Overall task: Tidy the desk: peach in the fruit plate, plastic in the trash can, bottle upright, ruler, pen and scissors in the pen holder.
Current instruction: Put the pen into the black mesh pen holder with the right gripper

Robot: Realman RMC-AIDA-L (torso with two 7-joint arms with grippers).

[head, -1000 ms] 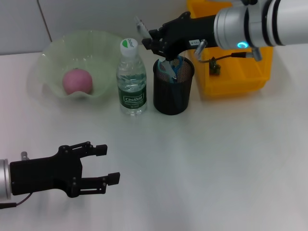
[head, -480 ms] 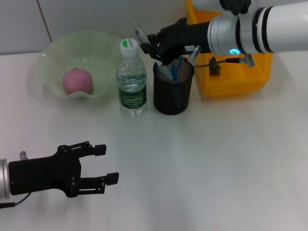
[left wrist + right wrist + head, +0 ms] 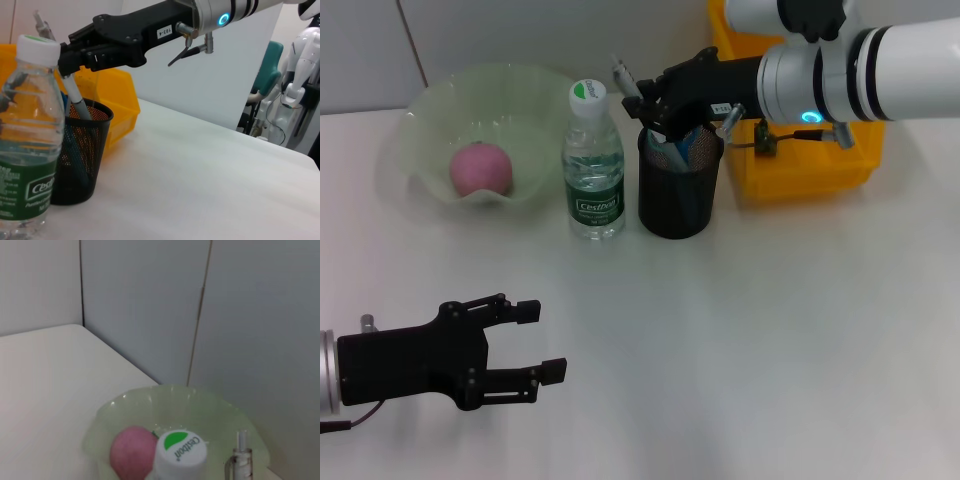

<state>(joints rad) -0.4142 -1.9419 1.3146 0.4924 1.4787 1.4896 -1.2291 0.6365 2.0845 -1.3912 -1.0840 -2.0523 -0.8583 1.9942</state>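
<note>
Pen (image 3: pixel 624 79) in its grip, the right gripper (image 3: pixel 655 100) hangs just above the black mesh pen holder (image 3: pixel 680 190), fingers closed on the grey barrel. The pen slants, its upper end sticking out past the gripper on the bottle's side and its lower end dipping inside the holder's rim, as the left wrist view shows (image 3: pixel 75 95). Blue-handled items already stand in the holder beneath the gripper. Just beside the holder, on the side away from the right arm, the water bottle (image 3: pixel 593 160) stands upright with its cap on. Beyond the bottle from the gripper sits the pale green fruit plate (image 3: pixel 420 130), with the pink peach (image 3: pixel 480 168) lying inside it. Behind the right arm, close to the holder, is the yellow bin (image 3: pixel 810 160); what it contains cannot be made out.

The left gripper (image 3: pixel 535 340) is well apart from all of this, low over the bare white table (image 3: pixel 770 330) at the near edge, fingers spread and holding nothing. The right wrist view looks past the pen's tip (image 3: pixel 241 460) and the bottle cap (image 3: pixel 180 450) toward the peach in the plate.
</note>
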